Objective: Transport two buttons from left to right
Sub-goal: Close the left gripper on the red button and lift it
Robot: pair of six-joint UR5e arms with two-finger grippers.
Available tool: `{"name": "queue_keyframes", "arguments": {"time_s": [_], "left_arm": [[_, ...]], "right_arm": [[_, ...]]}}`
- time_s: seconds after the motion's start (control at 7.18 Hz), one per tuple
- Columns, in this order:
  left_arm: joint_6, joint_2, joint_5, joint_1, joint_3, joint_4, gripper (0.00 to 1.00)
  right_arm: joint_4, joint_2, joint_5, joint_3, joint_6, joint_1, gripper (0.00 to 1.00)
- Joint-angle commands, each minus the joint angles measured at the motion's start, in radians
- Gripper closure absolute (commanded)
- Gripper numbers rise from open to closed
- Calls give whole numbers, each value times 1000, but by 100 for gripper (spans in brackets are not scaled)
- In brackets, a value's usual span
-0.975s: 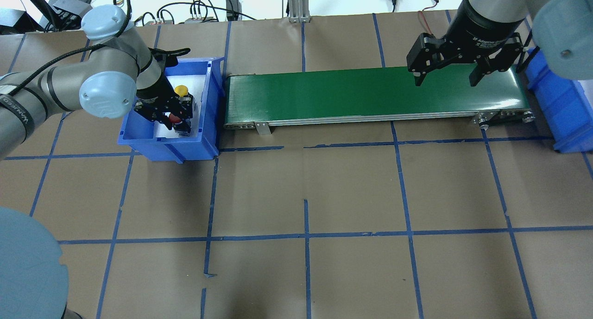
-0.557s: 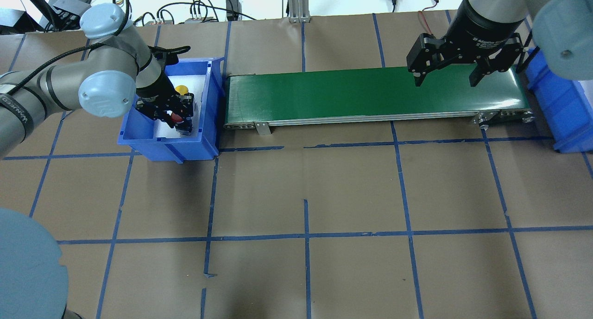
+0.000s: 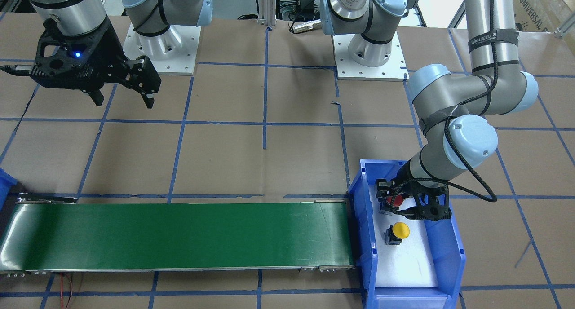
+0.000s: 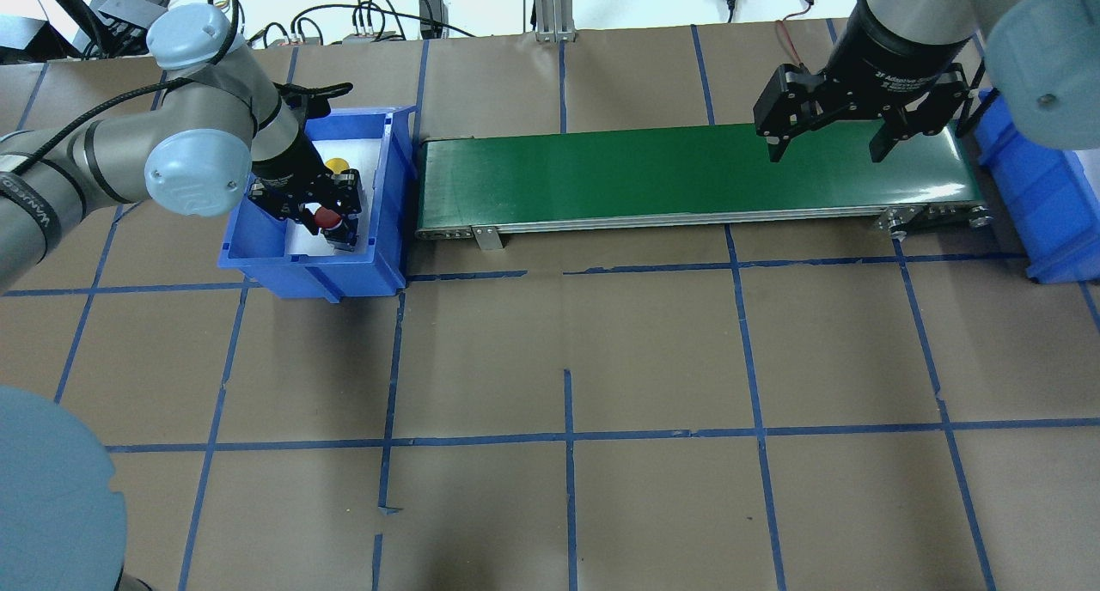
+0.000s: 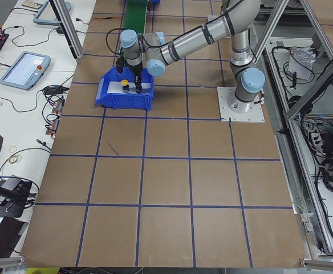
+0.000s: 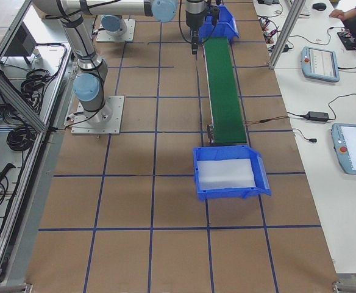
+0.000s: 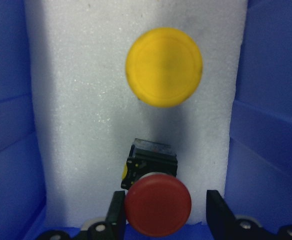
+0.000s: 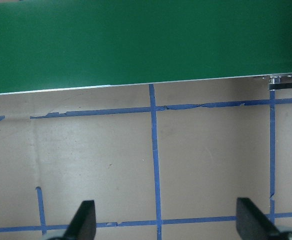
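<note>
left bin: is sitting near the far left edge of the table, just beside the left end of the belt, with a white foam pad lying on its floor.
left gripper: is hanging low over the pad's end nearest the robot. its fingers are standing partway apart on either side of the red cap. one finger is sitting right against the cap's rim and the other is leaving a clear gap, so it is clamping nothing.
red button: is lying at the robot-side end of the pad, between the fingers, its dark body showing behind the cap.
yellow button: is sitting near the middle of the pad, just beyond the red one and apart from the gripper.
belt: is running green along the far side of the table, from the left bin towards the right bin.
right gripper: is hovering by the belt's right end, above its robot-side edge, fingers spread wide and carrying nothing.
right bin: is sitting just off the belt's right end, near the table's right edge.
</note>
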Motion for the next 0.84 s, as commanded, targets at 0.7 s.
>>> {"name": "queue_keyframes", "arguments": {"time_s": [0.7], "left_arm": [[51, 147, 17, -2, 100, -256, 76]], "right_arm": [[4, -1, 0, 1, -2, 0, 0]]}}
